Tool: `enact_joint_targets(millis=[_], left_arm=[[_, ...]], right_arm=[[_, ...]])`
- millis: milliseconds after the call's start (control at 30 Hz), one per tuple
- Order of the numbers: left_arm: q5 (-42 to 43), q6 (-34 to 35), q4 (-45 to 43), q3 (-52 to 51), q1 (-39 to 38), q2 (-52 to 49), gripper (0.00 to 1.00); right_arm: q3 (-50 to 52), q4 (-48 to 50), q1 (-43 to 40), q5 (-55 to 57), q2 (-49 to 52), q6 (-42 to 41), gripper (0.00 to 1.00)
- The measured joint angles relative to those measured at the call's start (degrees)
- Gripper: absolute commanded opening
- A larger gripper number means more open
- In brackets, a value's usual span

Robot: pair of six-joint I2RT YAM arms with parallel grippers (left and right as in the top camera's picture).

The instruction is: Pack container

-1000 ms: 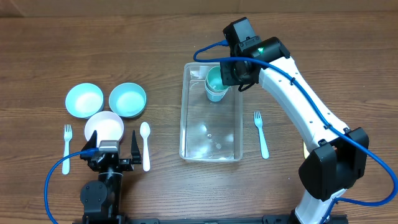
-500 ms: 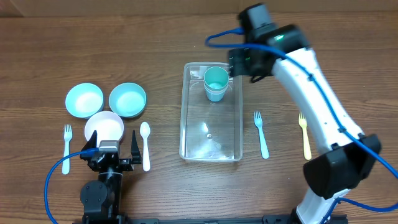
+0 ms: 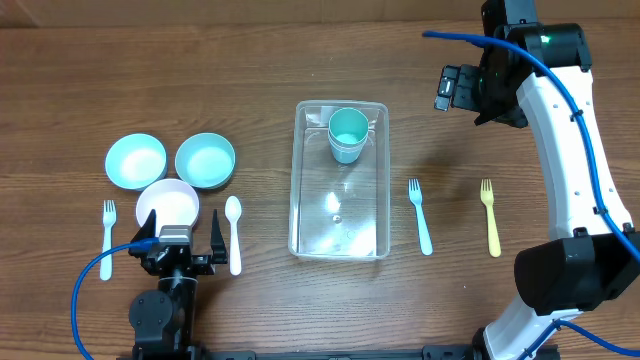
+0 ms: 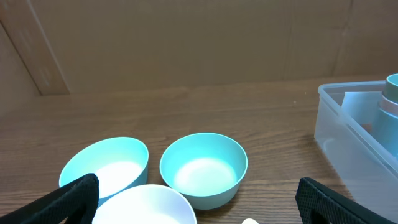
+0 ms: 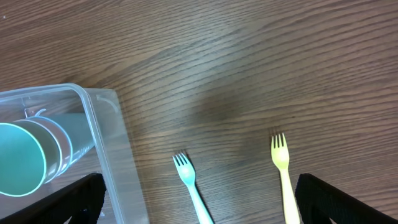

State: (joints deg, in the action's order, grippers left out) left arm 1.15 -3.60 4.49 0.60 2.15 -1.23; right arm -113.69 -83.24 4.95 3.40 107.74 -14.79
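The clear plastic rectangular tub (image 3: pixel 340 225) sits mid-table, its long side running away from the robot. The right gripper (image 3: pixel 452 88) hangs empty, jaws spread wide, off the tub's far right corner. The light-blue plastic fork (image 3: pixel 420 215) and yellow plastic fork (image 3: pixel 490 218) lie robot-ward of it, parallel to the tub, so I'd say they are that arm's to reach.

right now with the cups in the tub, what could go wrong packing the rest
The blue fork and yellow fork lie flat on the table, so a pinch may slip off their thin handles or scrape the wood. The stacked cups stand upright at the far end of the container; a bowl lowered close by could tip them. The white bowl crowds the two light-blue bowls, so lifting one may nudge the others.
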Motion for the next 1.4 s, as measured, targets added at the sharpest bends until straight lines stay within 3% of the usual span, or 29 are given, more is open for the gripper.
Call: enact_joint_targets(millis=[167, 267, 400, 600, 700, 833, 1000, 1067, 1100, 1267, 1400], left_arm=[[0.85, 0.26, -0.13, 0.00, 0.00, 0.00, 1.00], [5.55, 0.63, -0.59, 0.13, 0.00, 0.00, 1.00], [9.22, 3.82, 12.33, 7.56, 0.00, -0.59, 1.00], [9.07, 5.11, 36.89, 39.41, 0.00, -17.73, 1.00], [8.96, 4.79, 56.54, 62.75, 0.00, -39.10, 1.00], [9.31, 4.55, 70.55, 84.91, 0.00, -64.08, 1.00], [11.45, 4.48, 70.34, 91.76, 0.15, -83.17, 0.98], [12.00, 4.00, 68.63, 91.73, 0.13, -88.41, 0.85], [12.17, 3.58, 68.02, 91.62, 0.07, -90.62, 0.84], [12.37, 0.57, 62.10, 88.19, -4.42, -97.72, 0.70], [9.92, 0.81, 55.43, 85.64, -10.64, -99.08, 0.66]], right_arm=[[0.00, 0.09, 0.00, -0.02, 0.00, -0.02, 1.00], [0.00, 0.09, 0.00, 0.00, 0.00, 0.00, 1.00], [0.00, 0.11, 0.00, 0.00, 0.00, 0.02, 1.00], [0.00, 0.17, 0.00, -0.02, 0.00, 0.00, 1.00], [-0.04, 0.17, -0.02, -0.02, 0.00, 0.02, 1.00], [-0.09, 0.20, -0.04, -0.02, 0.00, 0.00, 1.00], [-0.11, 0.17, -0.04, 0.00, 0.00, 0.02, 1.00], [-0.11, 0.11, -0.04, 0.00, 0.00, 0.00, 1.00], [-0.11, 0.17, -0.04, -0.04, 0.00, 0.02, 1.00], [-0.09, 0.13, -0.04, -0.02, 0.00, 0.02, 1.00], [-0.09, 0.13, -0.04, -0.02, 0.00, -0.02, 1.00]])
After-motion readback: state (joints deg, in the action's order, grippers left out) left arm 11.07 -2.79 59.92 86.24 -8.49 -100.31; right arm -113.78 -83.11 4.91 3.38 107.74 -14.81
